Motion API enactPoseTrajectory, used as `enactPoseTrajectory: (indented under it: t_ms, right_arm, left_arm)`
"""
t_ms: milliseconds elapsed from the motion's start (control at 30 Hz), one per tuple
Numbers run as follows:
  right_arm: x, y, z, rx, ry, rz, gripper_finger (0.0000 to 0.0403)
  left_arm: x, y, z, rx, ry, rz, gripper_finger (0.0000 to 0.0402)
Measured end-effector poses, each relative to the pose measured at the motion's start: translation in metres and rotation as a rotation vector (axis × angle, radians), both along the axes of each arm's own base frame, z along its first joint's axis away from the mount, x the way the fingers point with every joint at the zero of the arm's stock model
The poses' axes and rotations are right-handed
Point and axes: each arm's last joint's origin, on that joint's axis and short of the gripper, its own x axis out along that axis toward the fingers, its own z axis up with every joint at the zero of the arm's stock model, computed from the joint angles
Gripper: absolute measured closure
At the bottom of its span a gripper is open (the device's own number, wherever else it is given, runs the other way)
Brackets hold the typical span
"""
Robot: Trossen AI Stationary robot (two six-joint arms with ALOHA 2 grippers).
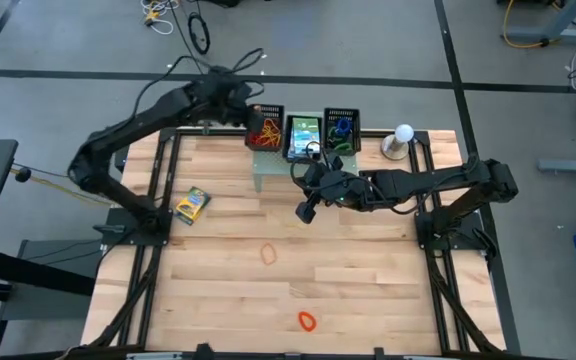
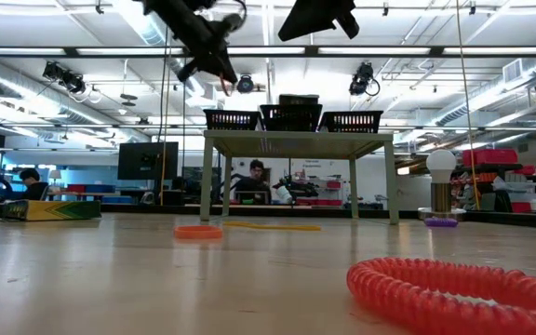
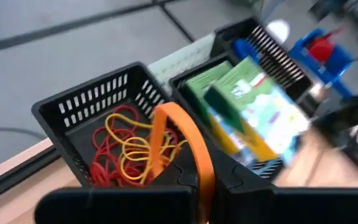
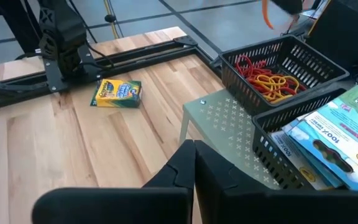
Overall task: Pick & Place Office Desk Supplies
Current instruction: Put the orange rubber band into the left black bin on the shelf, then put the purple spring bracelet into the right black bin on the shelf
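My left gripper (image 1: 256, 112) hangs over the left black basket (image 1: 264, 130) on the pale green stand (image 1: 286, 168) at the table's far edge. It is shut on an orange rubber band (image 3: 180, 138). That basket holds red and yellow bands (image 3: 122, 155). The middle basket (image 3: 253, 118) holds green printed boxes. My right gripper (image 1: 305, 211) hovers shut and empty over the table's middle, just in front of the stand. A yellow-and-green box (image 1: 193, 204) lies flat on the table's left side. Two orange bands (image 1: 268, 254) (image 1: 308, 321) lie flat nearer the front. My left gripper pinches the orange rubber band between its two fingers at one spot on the loop (image 3: 202, 180). The fingers slant down toward the table's far edge. The rest of the loop arcs out past the fingertips, clear of the basket below it.
A white ball-topped object (image 1: 400, 140) stands at the far right beside the stand. The right-hand basket (image 1: 342, 128) holds blue and green items. The arms' black frames (image 1: 138, 225) (image 1: 438, 235) border the wooden table (image 1: 368, 290). People sit at desks beyond the table.
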Motion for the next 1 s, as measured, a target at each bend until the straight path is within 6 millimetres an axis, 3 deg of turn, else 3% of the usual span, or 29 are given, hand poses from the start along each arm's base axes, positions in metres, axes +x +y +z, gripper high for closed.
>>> enactPoseTrajectory:
  t_ms: [367,567,733,867,1000]
  right_arm:
    - [0.000,0.000,0.000,0.000,-0.001,-0.001,0.0396]
    - [0.000,0.000,0.000,0.003,-0.002,-0.002,0.0396]
    - [-0.004,0.000,0.001,0.007,0.019,-0.005,0.0398]
    - [-0.027,-0.003,0.009,0.029,0.077,-0.032,0.0398]
    - [-0.053,-0.003,0.003,0.053,0.122,-0.092,0.0398]
  left_arm:
    - [0.040,0.031,-0.025,0.016,0.286,-0.088,0.0336]
    - [0.049,0.025,-0.025,0.243,0.508,-0.112,0.0287]
    - [0.051,0.013,-0.019,0.340,0.573,-0.108,0.0262]
    - [0.044,-0.002,-0.005,0.314,0.496,-0.122,0.0283]
    - [0.038,-0.025,0.002,0.354,0.374,-0.154,0.0352]
